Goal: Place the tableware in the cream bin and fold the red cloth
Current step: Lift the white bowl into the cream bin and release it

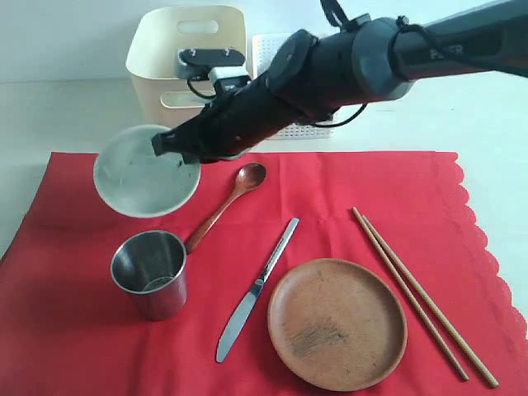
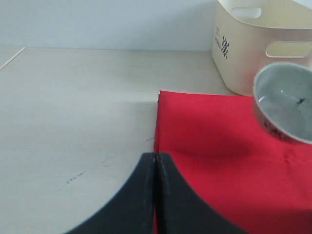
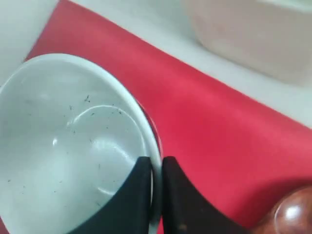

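Pale green-white bowl (image 1: pixel 147 177) pinched by its rim in the right gripper (image 3: pixel 156 163), cream bin (image 1: pixel 148 74) just behind the wrist

Right gripper is clamped on the rim on the arm's side, one finger inside the bowl and one outside. So the bowl sticks out past the fingertips, away from the arm, and looks tipped up off the red cloth (image 1: pixel 346 186). The bin sits close behind the gripper, back from the bowl, so I'd guess the next move is a short lift and a swing backward over that wall. Right arm is clearly the nearer one. Left gripper (image 2: pixel 156 163) is pressed together on nothing over the cloth's edge, with the bowl well off ahead of it. That rim pinch looks thin and could slip if the bowl swings.
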You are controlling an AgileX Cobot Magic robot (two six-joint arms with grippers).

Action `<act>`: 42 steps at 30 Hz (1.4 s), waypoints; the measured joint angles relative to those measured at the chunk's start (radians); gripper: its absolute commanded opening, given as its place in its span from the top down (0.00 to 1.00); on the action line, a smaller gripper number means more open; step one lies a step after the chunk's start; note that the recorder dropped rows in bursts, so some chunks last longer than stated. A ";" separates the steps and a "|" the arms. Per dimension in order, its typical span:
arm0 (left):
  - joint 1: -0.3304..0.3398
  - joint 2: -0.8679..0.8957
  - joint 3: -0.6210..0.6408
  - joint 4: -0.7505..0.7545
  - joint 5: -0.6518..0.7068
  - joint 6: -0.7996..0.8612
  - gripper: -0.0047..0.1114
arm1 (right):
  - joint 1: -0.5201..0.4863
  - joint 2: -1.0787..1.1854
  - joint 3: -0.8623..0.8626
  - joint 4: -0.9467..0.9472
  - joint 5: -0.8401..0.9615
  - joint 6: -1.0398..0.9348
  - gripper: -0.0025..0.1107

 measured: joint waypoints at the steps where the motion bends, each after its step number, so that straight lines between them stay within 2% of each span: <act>1: 0.000 0.000 0.000 0.000 0.000 0.000 0.96 | 0.000 -0.023 0.000 0.000 0.000 0.002 0.98; 8: 0.000 0.000 0.000 0.000 0.000 0.000 0.96 | 0.000 -0.275 0.000 -0.002 -0.050 0.002 0.98; 13: 0.000 0.000 0.000 0.000 0.000 0.000 0.96 | -0.015 -0.340 0.000 -0.004 -0.154 0.002 0.98; 16: 0.000 0.000 0.000 0.000 0.000 0.000 0.96 | -0.065 -0.312 -0.005 -0.004 -0.202 0.002 0.98; 20: 0.000 0.000 0.000 0.000 0.000 0.000 0.96 | -0.110 -0.229 -0.088 -0.004 -0.172 0.002 0.98; 28: 0.000 0.000 0.000 0.000 0.000 0.000 0.96 | -0.132 -0.083 -0.274 -0.006 -0.129 0.002 0.98; 37: 0.000 0.000 0.000 0.000 0.000 0.000 0.96 | -0.134 -0.020 -0.309 -0.066 -0.166 0.002 0.98; 39: 0.000 0.000 0.000 0.000 0.000 0.000 0.96 | -0.136 -0.020 -0.309 -0.092 -0.172 0.002 0.95; 42: 0.000 0.000 0.000 0.000 0.000 0.000 0.96 | -0.136 -0.020 -0.309 -0.099 -0.191 0.002 0.74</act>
